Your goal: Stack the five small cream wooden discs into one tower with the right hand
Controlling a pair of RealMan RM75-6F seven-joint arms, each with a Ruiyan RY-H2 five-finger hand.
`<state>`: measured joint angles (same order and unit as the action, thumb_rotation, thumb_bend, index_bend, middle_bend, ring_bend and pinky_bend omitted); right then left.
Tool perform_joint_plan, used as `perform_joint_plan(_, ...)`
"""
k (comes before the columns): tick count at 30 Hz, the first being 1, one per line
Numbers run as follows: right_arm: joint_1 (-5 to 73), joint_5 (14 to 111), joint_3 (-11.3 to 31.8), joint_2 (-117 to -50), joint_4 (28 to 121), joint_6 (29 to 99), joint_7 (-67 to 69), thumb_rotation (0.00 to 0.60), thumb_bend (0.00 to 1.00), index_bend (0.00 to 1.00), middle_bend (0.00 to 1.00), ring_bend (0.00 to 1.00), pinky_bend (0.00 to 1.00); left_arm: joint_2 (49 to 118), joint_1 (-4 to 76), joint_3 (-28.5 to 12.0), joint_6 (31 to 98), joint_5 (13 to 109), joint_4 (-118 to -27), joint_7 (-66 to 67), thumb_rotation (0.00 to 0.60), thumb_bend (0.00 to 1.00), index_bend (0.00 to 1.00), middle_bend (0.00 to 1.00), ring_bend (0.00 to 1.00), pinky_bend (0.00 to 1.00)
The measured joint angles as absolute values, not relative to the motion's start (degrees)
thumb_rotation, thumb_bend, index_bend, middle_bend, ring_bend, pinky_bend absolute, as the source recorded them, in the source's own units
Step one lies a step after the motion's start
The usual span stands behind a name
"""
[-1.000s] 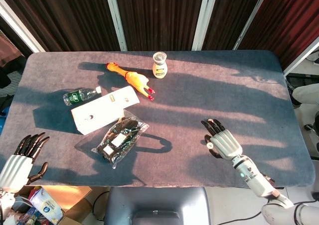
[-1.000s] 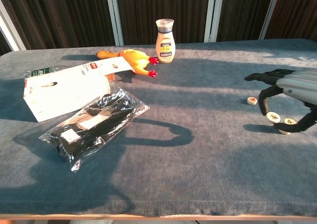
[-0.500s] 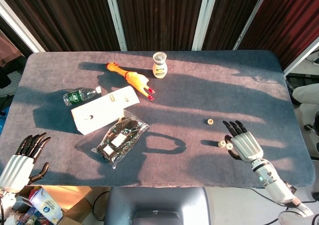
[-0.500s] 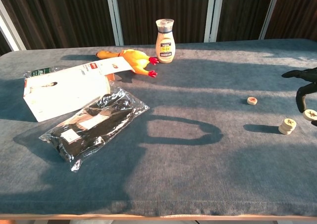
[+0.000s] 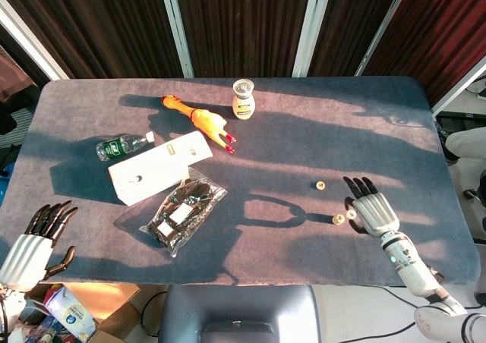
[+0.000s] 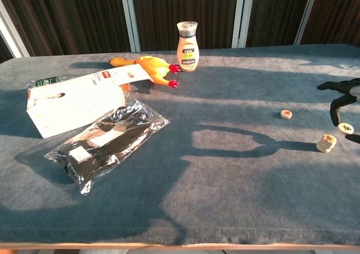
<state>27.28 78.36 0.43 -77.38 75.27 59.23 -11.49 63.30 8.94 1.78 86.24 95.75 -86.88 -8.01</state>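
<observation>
Right robot hand (image 5: 370, 210) has drawn back toward the table's right edge, away from the spot where it was hovering over the discs a second ago, and is now easing left again. It is holding one cream disc (image 6: 345, 127) pinched between thumb and a finger, the other fingers spread, as the chest view shows; half a second ago it was in much the same pose slightly lower. The move aside has uncovered a short stack of discs (image 6: 324, 143) near the right edge, toward the front, which looks two or three high, though the exact count is too small to tell. A single loose disc (image 6: 286, 114) is lying apart from the stack, further from the front edge and a little toward the table's middle.

Judging from this, the tower is only partly built: the held disc is probably going onto the stack next, and the loose one is waiting its turn.

The discs are looking small, round and pale cream, each with a dark mark on its top face.

Left robot hand (image 5: 30, 248) is hanging off the front-left corner, fingers apart, holding nothing.
</observation>
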Motion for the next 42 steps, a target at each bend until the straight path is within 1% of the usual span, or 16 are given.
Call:
perform_joint_plan(17,27.57,79.23,0.86,-78.99,75.09,58.57,-12.86,0.6,0.47,0.63,0.06,0.0,0.0,63.27,9.08,1.68,86.22,95.76,-86.94,-8.21,0.6,0.48,0.0,0.0,0.0,0.02)
perform_joint_plan(42,27.54,79.73,1.01,-79.29,75.45,58.1,-13.4,0.6,0.47,0.54,0.06,0.0,0.0,62.96,8.51,2.04,87.22,96.27,-86.68,-9.09,0.6,0.48,0.0,0.0,0.0,0.02)
